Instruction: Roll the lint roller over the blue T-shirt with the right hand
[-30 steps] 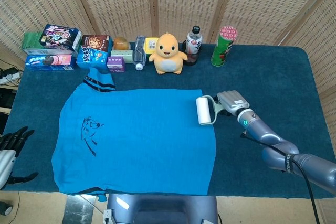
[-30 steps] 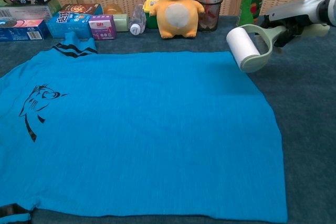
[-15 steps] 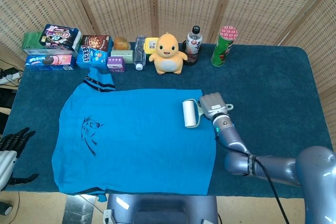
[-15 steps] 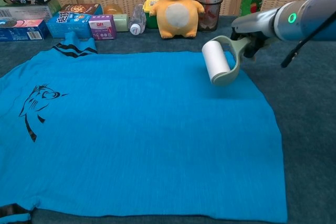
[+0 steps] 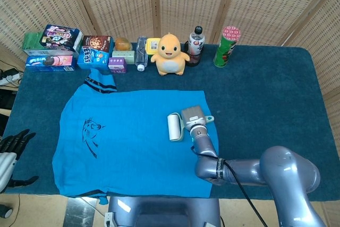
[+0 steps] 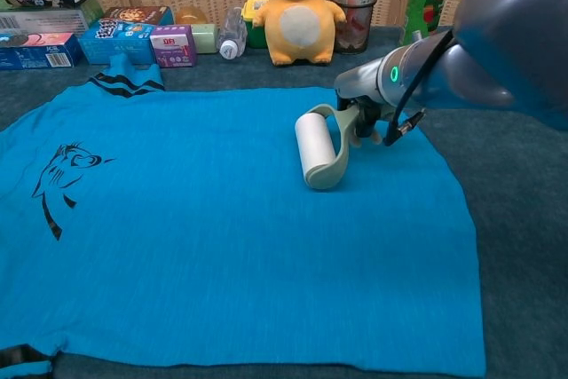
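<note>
The blue T-shirt [image 5: 138, 142] [image 6: 222, 228] lies flat across the table, a dark print on its left side. A lint roller [image 5: 174, 127] [image 6: 312, 148] with a white roll and pale green frame rests on the shirt's right half. My right hand [image 5: 193, 117] [image 6: 366, 115] grips its handle from the right; the arm stretches over the shirt's right edge. My left hand [image 5: 11, 144] shows only in the head view, over the table's left edge, fingers apart and holding nothing.
A row of things lines the far edge: snack boxes [image 5: 53, 46], a small bottle [image 5: 141, 51], a yellow plush toy [image 5: 170, 54] [image 6: 302, 11], a drink bottle [image 5: 195, 43] and a green chip can [image 5: 227, 45]. Dark blue cloth covers the table [image 5: 276, 89].
My right hand has carried the lint roller leftward, from the shirt's right edge onto the shirt, and lowered it to the fabric. The left hand stayed still.
</note>
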Robot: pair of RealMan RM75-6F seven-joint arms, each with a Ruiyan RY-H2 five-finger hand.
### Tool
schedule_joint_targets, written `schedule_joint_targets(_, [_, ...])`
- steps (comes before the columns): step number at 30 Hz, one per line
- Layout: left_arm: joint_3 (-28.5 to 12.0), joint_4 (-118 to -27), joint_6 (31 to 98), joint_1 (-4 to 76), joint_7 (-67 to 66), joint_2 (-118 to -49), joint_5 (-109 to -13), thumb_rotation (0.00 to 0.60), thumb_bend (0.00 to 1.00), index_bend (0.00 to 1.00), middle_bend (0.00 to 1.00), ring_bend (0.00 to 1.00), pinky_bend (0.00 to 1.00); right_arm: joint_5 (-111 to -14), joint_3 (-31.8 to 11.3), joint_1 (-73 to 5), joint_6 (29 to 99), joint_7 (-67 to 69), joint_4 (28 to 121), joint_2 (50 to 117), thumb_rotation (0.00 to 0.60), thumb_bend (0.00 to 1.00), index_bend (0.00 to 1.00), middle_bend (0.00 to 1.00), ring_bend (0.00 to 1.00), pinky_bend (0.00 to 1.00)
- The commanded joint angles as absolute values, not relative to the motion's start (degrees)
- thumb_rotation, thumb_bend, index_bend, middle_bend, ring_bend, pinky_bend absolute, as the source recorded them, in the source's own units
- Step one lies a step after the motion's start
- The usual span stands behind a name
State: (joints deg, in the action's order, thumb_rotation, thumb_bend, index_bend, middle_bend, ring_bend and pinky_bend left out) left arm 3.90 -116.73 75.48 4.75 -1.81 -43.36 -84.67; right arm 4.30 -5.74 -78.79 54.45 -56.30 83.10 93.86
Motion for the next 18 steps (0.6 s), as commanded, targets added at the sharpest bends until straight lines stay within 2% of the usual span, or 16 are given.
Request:
schedule_joint_targets(1, [3.86, -116.71, 75.65, 4.68, -1.67, -43.34, -84.61, 0.600, 0.11, 0.00, 0.00, 0.00, 0.00, 3.55, -5.57, -78.57, 54.32, -57.19, 81.47, 95.38, 0.600, 1.00, 0.55, 0.74, 0.90, 1.00])
schedule_joint_targets(9, [3.86, -116.80, 75.51, 4.76, -2.00, -43.41, -84.47, 0.600, 0.11, 0.00, 0.00, 0.00, 0.00, -4.96, -2.62, -74.93, 56.61, -56.10, 79.49, 96.59, 0.600, 1.00, 0.55, 0.74, 0.90, 1.00])
schedule_joint_targets(18, [3.86, -117.01, 75.63, 4.70, -2.69, -43.61, -84.26, 0.600, 0.11, 0.00, 0.00, 0.00, 0.00, -14.70, 0.98, -69.21, 58.31, -53.51, 78.51, 94.56, 0.600, 1.00, 0.55, 0.74, 0.90, 1.00])
